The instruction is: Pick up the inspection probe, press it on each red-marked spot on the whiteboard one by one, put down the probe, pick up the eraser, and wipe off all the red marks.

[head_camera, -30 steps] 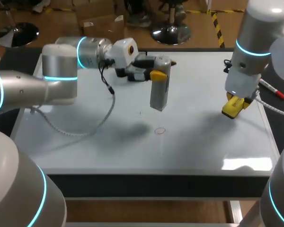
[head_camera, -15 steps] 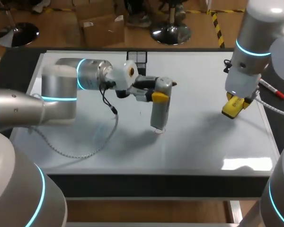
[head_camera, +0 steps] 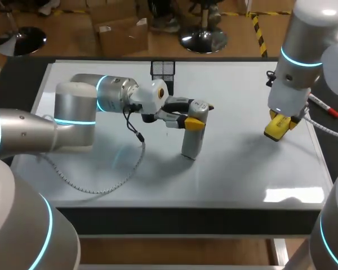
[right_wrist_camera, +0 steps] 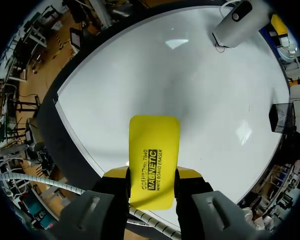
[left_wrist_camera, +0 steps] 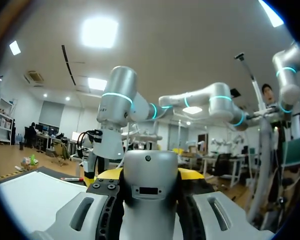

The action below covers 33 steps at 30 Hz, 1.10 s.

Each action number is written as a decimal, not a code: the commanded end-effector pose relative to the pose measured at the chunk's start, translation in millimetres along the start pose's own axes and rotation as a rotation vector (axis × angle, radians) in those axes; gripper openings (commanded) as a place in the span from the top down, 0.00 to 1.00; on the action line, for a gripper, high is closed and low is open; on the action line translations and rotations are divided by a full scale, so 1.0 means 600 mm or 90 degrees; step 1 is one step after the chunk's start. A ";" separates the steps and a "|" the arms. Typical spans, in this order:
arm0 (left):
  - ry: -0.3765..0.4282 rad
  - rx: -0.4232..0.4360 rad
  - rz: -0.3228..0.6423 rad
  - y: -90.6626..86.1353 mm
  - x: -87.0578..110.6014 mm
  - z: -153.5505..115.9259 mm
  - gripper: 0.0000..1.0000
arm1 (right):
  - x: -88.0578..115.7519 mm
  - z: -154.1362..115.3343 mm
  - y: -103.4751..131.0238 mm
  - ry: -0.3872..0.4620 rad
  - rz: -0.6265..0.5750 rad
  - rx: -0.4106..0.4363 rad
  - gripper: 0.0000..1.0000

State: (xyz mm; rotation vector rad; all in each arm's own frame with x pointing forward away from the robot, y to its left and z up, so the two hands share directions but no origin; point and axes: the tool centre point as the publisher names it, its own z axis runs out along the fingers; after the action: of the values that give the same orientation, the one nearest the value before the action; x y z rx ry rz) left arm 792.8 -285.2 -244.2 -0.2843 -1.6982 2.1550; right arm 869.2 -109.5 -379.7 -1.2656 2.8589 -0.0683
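Right wrist view: right hand [right_wrist_camera: 152,175] grips yellow eraser [right_wrist_camera: 154,142] bearing black print.

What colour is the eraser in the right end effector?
The eraser is yellow with black print, clearest in the right wrist view.

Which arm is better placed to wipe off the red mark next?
Right: its gripper holds the eraser over the whiteboard, while the left gripper holds the probe on it.

probe [head_camera: 191,138] on whiteboard [head_camera: 242,169], open gap toward eraser [head_camera: 278,128]
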 end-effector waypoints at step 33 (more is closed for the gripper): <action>0.037 -0.145 0.084 0.040 0.000 -0.017 1.00 | 0.000 -0.001 -0.001 0.002 -0.001 0.001 1.00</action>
State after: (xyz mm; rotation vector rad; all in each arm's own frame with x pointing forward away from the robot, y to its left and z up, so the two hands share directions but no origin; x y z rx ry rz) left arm 795.0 -283.9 -272.8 -0.5300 -1.9092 2.0383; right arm 869.1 -109.5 -379.7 -1.2655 2.8589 -0.0681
